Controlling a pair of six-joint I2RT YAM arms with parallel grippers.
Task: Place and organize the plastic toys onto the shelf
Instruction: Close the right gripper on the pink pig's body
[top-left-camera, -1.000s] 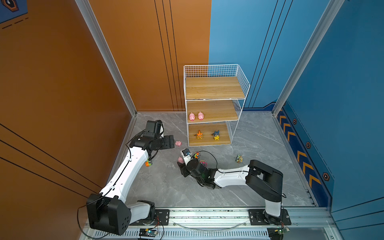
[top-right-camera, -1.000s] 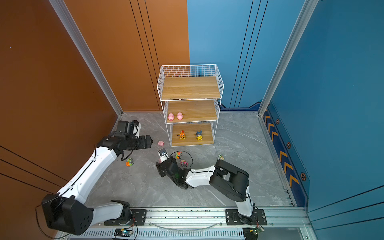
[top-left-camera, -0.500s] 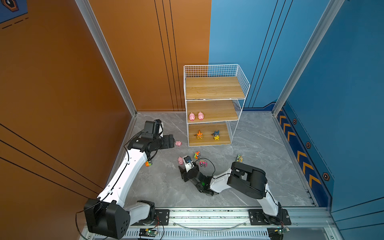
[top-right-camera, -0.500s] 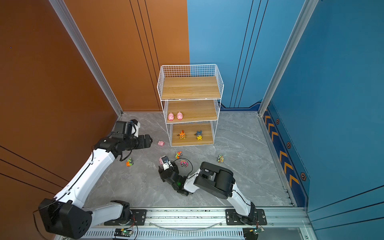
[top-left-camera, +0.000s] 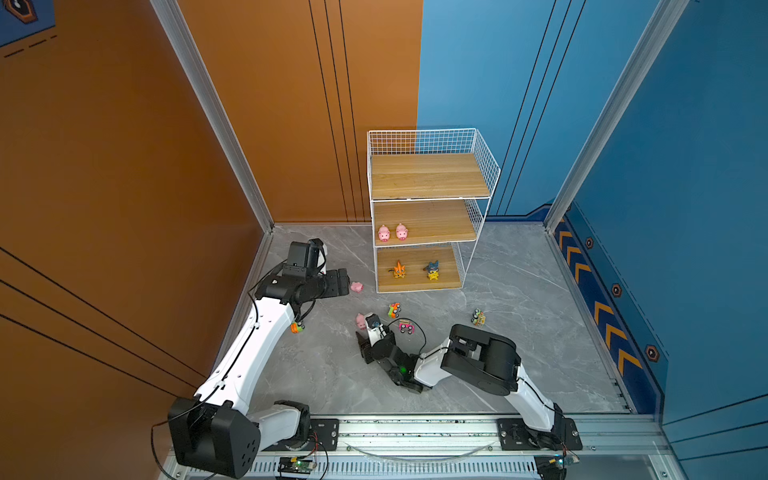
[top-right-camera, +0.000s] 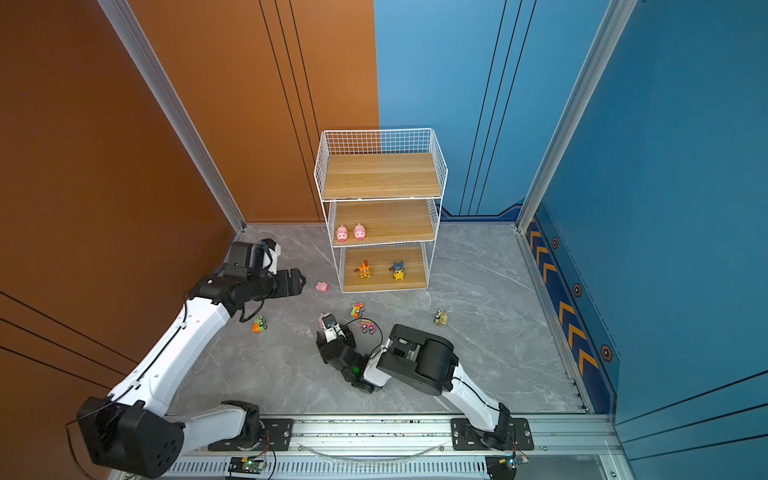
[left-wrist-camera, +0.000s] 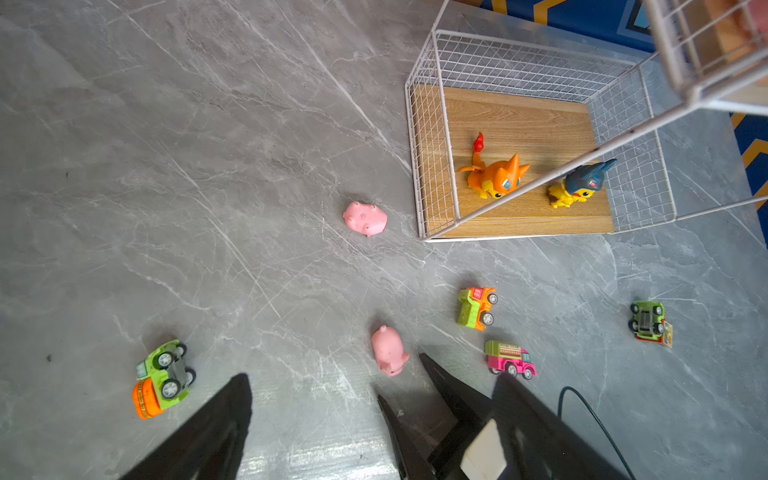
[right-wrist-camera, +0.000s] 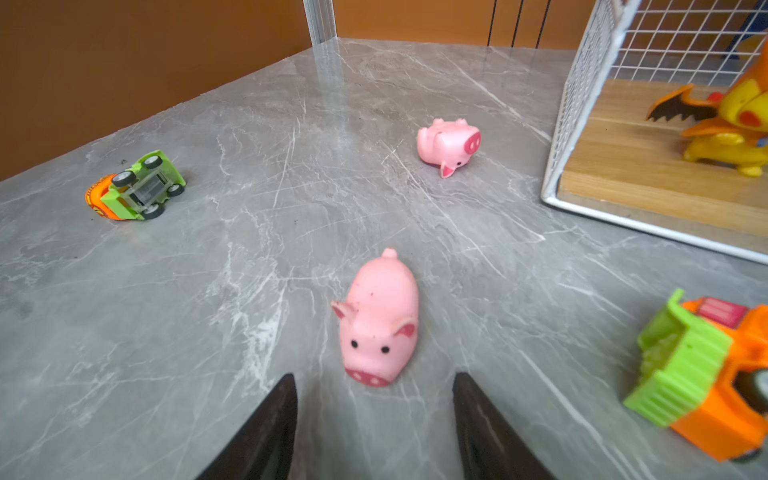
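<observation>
While two small pink plastic pigs (top-left-camera: 383, 233) are already set side by side on the middle wooden board of the white wire-grid shelf (top-left-camera: 432, 178), the step in hand is judged to be the pick-up of a third rounded pink pig (right-wrist-camera: 380, 320). It stands upright on the grey marbled worktop (right-wrist-camera: 208, 311) in front of the shelf.

The right hand (right-wrist-camera: 373, 375) is held low over the worktop, its jaws about half spread and empty. The pig's snout is turned towards it and lies just at the line of the fingertips; whether it is touched cannot be told. The left hand (top-left-camera: 345, 282) is raised, spread wide and empty, near a fourth pink pig (top-left-camera: 356, 286) that lies tipped on its side just beside the shelf's bottom corner.

Four small bright toy cars are scattered on the worktop: an upturned green-and-orange car (top-left-camera: 296, 327) near the left arm, a green-and-orange tipper truck (top-left-camera: 395, 309), a pink car (top-left-camera: 406, 327) and a green car (top-left-camera: 478, 318) well apart to the right.

For the next move, the right hand is to be pushed forward until the pig's body, not only its snout, lies between the jaws. A closing across the flanks is then called for, since so rounded a body could slip out of a shallow pinch. A lift to the middle board beside the two pigs is expected afterwards.
</observation>
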